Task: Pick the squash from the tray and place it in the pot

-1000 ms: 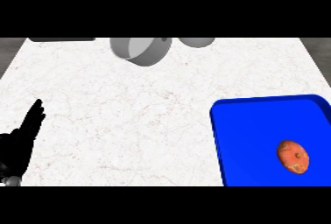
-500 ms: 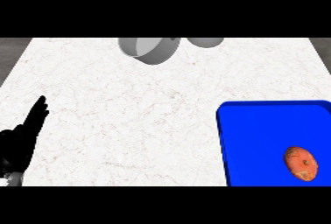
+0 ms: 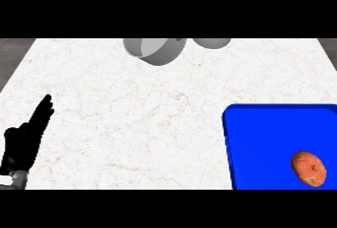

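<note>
The left robot hand point(image 3: 25, 138) rests open, holding nothing. Far to its right, the squash point(image 3: 309, 168) lies on the blue tray point(image 3: 263, 133). It looks smooth and maybe slippery, so hold its middle.

White marbled counter point(image 3: 145, 116); dark grey floor point(image 3: 14, 53) beyond

Tray point(image 3: 263, 133): right side and near edge cut off by the frame. Pot point(image 3: 154, 50): far rim cut off at the top. Grey object point(image 3: 212, 42) beside it: mostly cut off, unidentifiable. Left hand point(image 3: 23, 140): wrist cut off at the near left.
</note>
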Controlling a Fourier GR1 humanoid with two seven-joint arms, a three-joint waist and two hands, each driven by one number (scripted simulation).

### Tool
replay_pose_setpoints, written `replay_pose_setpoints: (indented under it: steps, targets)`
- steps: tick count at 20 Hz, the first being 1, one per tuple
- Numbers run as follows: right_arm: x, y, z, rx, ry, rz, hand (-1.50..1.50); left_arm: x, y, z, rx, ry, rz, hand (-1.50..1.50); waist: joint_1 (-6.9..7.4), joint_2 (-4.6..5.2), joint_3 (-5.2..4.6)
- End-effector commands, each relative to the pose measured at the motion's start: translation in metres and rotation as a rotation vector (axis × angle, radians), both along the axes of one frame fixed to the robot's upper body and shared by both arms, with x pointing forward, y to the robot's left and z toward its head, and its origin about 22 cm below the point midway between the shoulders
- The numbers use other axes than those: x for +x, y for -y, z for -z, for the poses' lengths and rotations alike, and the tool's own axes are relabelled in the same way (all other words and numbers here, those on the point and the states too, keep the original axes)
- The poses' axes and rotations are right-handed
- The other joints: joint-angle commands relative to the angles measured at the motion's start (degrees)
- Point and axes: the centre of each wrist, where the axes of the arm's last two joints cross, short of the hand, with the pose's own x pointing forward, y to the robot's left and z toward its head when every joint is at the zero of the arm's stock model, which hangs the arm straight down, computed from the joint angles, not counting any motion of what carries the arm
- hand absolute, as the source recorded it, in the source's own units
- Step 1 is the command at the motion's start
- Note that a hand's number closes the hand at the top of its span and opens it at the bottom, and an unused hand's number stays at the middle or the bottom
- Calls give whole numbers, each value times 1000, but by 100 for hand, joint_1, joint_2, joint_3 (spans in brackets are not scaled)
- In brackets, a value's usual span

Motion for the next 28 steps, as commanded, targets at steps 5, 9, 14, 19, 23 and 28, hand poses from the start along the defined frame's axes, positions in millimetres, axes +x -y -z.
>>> replay_pose_setpoints:
  steps: [5,9,14,19,23,28]
  targets:
    - [52,-21,7,-8,-131,-30,-150,-4,10,11,2,-16,-15,0,-64,-22,4]
    - [62,-33,14,-39,-172,-39,-150,2,-10,4,9,-1,-21,0,-110,-29,3]
    - [71,-46,47,-33,-208,-46,-150,5,-14,3,14,1,-39,0,-137,-35,4]
    - [59,-46,62,-34,-258,-27,-150,-7,-15,-10,-5,-7,-38,0,-162,-46,5]
    - [72,-37,79,-42,-260,-23,-150,-25,-1,-1,0,-9,-32,0,-138,-44,6]
    - [58,-32,91,-56,-256,-18,-150,-12,2,2,-2,-7,-35,0,-171,-46,5]
